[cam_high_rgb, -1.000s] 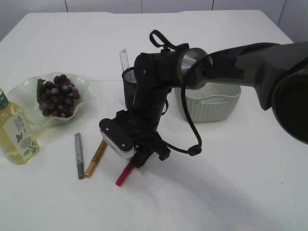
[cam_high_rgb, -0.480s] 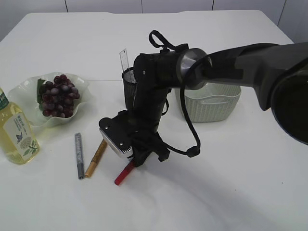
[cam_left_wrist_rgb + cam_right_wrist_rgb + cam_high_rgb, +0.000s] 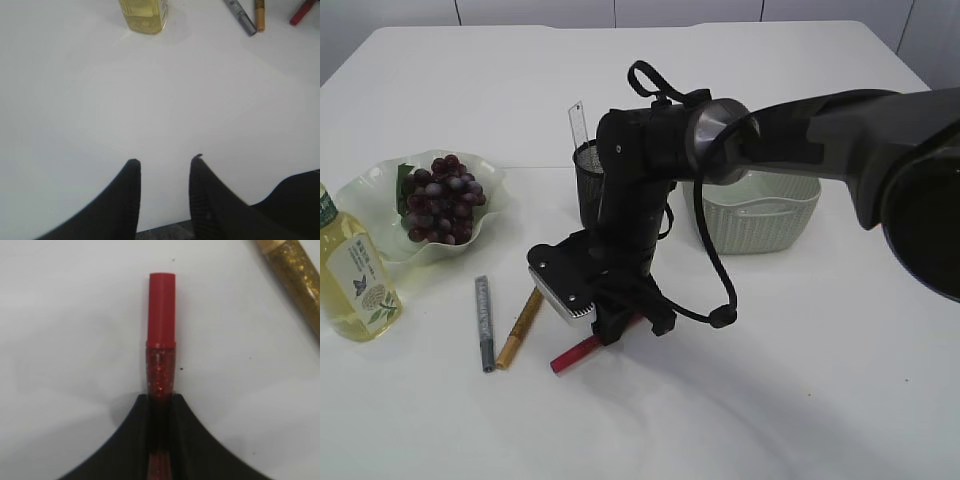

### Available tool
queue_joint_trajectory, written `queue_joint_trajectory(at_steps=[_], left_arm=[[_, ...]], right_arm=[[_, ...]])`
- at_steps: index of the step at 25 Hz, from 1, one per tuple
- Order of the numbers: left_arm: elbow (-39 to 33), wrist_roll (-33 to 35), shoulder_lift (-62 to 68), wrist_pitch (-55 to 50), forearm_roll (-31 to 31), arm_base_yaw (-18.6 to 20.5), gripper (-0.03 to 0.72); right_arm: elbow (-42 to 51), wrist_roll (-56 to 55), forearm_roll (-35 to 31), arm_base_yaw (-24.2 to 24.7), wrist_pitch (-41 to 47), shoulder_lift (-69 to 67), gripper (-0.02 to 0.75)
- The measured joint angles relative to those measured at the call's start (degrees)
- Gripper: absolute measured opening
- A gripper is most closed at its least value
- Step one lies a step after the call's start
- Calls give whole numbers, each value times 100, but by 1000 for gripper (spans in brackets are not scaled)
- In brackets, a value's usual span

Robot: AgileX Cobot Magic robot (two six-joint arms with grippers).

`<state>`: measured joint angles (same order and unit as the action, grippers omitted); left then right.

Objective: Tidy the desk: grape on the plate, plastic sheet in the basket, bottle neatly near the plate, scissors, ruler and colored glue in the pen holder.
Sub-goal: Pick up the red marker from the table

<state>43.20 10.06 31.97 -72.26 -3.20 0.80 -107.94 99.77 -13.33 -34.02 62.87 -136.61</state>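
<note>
The right gripper's [image 3: 161, 405] fingers [image 3: 182, 425] clamp the red glitter glue [image 3: 161, 357], its cap pointing toward the frame's top. Three glue tubes show: red, gold [image 3: 520, 328], silver [image 3: 484, 324], near lower centre-left. The left gripper's [image 3: 165, 167] fingers stand apart, empty.

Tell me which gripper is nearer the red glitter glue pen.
Right. The right gripper has its fingers closed around the red glitter glue pen. The left gripper hovers open over bare table, the pen far off.
</note>
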Motion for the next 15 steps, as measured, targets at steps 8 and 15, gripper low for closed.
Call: queue_joint_trajectory(at_steps=[8,15], left_arm=[[0,0,0,0,0,0,243],[0,0,0,0,0,0,243]], right_arm=[[-33,-22,-388,87,420,252,56],[-33,13,-1357,664,513,974,55]])
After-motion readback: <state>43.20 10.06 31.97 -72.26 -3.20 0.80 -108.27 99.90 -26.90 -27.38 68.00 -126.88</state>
